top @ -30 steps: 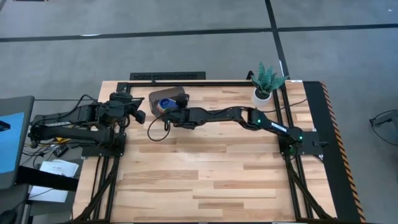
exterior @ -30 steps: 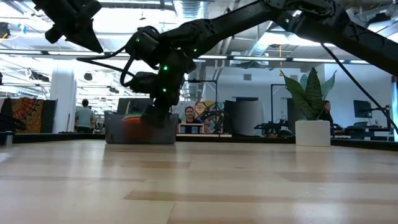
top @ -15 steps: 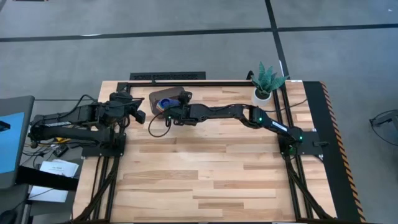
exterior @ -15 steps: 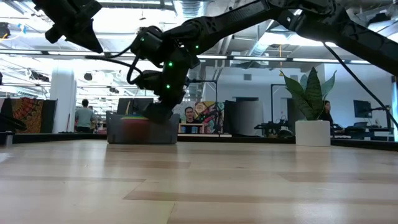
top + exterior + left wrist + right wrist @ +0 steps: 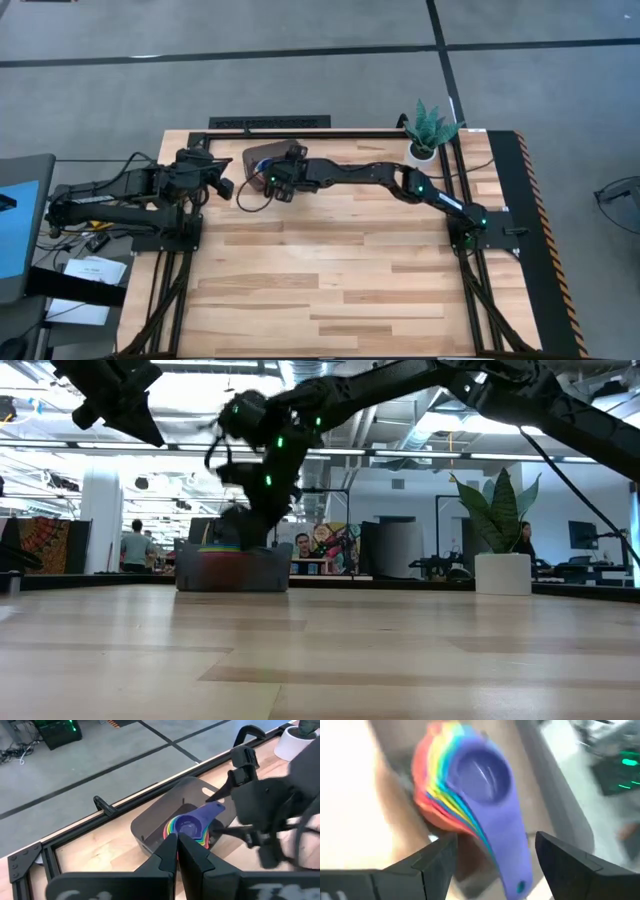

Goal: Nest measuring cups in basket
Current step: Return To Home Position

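The measuring cups (image 5: 189,828) lie nested as a rainbow stack inside the dark grey basket (image 5: 165,815), which stands on the table near its far edge. The dark blue cup (image 5: 481,774) is on top, and its handle (image 5: 512,855) sticks out toward the rim. My right gripper (image 5: 496,840) hangs open just above the basket (image 5: 258,155). Its fingers stand on either side of that handle, apart from it. My left gripper (image 5: 177,851) is shut and waits left of the basket, holding nothing.
A white pot with a green plant (image 5: 424,150) stands at the table's far right. A black rail (image 5: 102,805) runs along the far edge behind the basket. Bare wood (image 5: 330,280) stretches toward the near edge. People and desks show in the room beyond (image 5: 135,545).
My right gripper has rolled at the wrist, staying over the basket's right side. The stack of cups stays in the basket.
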`<state>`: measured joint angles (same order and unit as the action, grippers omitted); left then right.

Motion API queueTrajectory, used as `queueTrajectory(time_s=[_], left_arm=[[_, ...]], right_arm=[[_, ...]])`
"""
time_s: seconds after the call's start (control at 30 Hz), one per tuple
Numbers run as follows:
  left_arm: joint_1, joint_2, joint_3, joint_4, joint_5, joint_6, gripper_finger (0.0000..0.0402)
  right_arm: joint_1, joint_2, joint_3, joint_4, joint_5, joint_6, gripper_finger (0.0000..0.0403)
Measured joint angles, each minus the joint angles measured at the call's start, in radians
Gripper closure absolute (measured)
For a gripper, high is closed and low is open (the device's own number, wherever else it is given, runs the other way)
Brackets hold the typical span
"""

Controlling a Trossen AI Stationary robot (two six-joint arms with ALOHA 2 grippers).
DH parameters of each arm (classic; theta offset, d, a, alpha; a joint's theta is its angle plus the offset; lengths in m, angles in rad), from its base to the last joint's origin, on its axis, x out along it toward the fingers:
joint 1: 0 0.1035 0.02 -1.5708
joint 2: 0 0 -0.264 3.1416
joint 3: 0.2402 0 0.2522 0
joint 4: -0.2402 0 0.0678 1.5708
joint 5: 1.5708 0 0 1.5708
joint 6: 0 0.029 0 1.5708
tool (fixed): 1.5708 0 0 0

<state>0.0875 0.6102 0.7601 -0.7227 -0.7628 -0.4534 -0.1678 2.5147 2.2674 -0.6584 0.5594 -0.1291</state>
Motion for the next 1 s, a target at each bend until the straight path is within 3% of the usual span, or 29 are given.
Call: queueTrajectory(time_s=[0.27, 0.5, 0.6, 0.8, 1.0], left_arm=[[0.0, -0.026, 0.0, 0.011, 0.003, 0.006, 0.0401], [0.0, -0.064, 0.0, 0.11, 0.054, 0.102, 0.0401], [0.0, -0.068, -0.013, 0.216, 0.097, 0.179, 0.0401], [0.001, -0.036, -0.103, 0.581, 0.245, 0.349, 0.0401], [0.038, 0.039, -0.142, 0.75, 0.363, 0.403, 0.0401]], right_arm=[[-0.047, -0.07, 0.09, -0.033, -0.296, 0.09, 0.0111], [-0.098, -0.229, 0.084, -0.079, -0.648, 0.211, 0.0114], [-0.096, -0.299, 0.081, -0.073, -0.672, 0.214, 0.012], [-0.074, -0.439, 0.083, -0.027, -0.698, 0.214, 0.0141], [-0.051, -0.521, 0.081, -0.049, -0.72, 0.211, 0.0201]])
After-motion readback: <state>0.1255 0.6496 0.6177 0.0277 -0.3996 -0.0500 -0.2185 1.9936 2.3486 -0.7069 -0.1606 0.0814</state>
